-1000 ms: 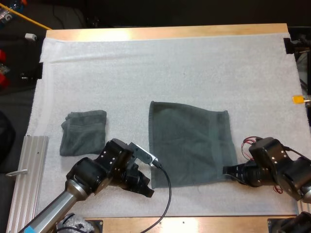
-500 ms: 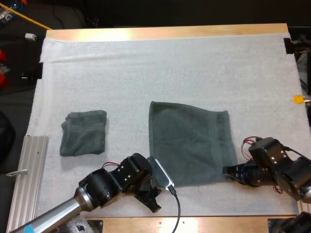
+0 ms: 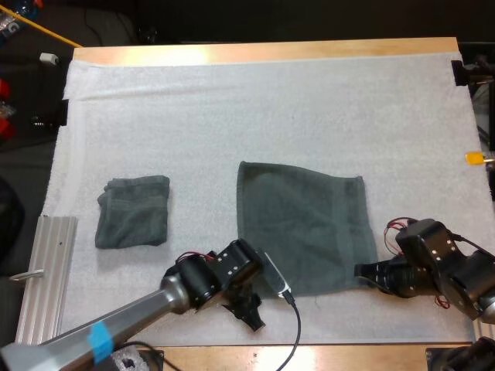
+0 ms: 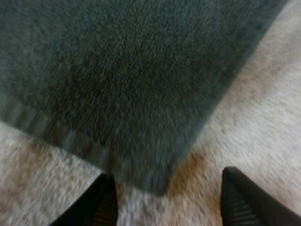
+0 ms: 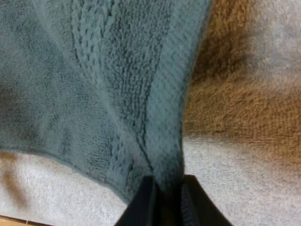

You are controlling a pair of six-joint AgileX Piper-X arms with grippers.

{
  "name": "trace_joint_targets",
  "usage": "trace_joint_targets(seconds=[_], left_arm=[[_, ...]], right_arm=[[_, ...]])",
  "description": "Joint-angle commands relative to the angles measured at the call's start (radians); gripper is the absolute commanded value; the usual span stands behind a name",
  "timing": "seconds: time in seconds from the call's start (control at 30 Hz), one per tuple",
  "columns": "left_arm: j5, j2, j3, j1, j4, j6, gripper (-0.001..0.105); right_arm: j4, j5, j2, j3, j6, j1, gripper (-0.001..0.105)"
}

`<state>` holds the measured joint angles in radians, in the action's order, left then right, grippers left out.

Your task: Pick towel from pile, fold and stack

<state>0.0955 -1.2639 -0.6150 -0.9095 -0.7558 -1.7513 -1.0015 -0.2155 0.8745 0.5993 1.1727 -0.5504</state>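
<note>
Noted wooden worktop covered nearly edge to edge by white mat. Logged spread towel, dark grey-green, lying flat in a single layer right of the mat's middle, with its near edge close to the mat's near side. Logged folded towel, same colour, as a small squarish pad well apart to the left. Recorded aluminium rail along the mat's left border, cut off at its near end by the view's edge. Found left jaws low over the mat at the spread towel's near left corner, with fingers just on the near side of that corner in the high view. Confirmed in the left wrist view: fingers wide apart, holding nothing, with the towel corner lying between them just beyond the tips and bare mat on either side; saw no contact with the cloth. Found right jaws at the near right corner of the spread towel, closed on it. Confirmed in the right wrist view: fingers pinching the hem from both sides, with a raised ridge of cloth leading away from the tips. Could not see the spread towel's near left corner itself in the high view, hidden under the left arm's wrist. Could not judge from the high view alone how much cloth sits between the right fingers.
</note>
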Motion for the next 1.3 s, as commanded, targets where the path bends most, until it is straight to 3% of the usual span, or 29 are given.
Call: trace_joint_targets(seconds=[0.0, 0.4, 0.67, 0.77, 1.1, 1.27], left_arm=[[-0.018, -0.025, 0.001, -0.007, 0.027, 0.000, 0.047], [-0.018, -0.203, 0.001, -0.007, 0.062, 0.000, 0.044], [-0.018, -0.201, -0.024, -0.007, 0.028, 0.000, 0.009], [-0.018, -0.191, -0.053, -0.007, 0.003, -0.001, 0.001], [-0.018, -0.026, -0.180, -0.007, -0.160, -0.002, 0.000], [-0.013, 0.072, -0.206, -0.007, -0.283, 0.006, 0.000]], right_arm=[[-0.006, 0.002, -0.003, 0.002, -0.002, -0.003, 0.000], [-0.006, 0.002, -0.003, 0.002, -0.002, -0.003, 0.000], [-0.006, 0.002, -0.003, 0.002, -0.002, -0.003, 0.000], [-0.006, 0.002, -0.003, 0.002, -0.002, -0.003, 0.000], [-0.006, -0.006, -0.008, 0.004, 0.013, -0.003, 0.000], [-0.029, -0.029, -0.046, 0.014, -0.004, -0.003, 0.000]])
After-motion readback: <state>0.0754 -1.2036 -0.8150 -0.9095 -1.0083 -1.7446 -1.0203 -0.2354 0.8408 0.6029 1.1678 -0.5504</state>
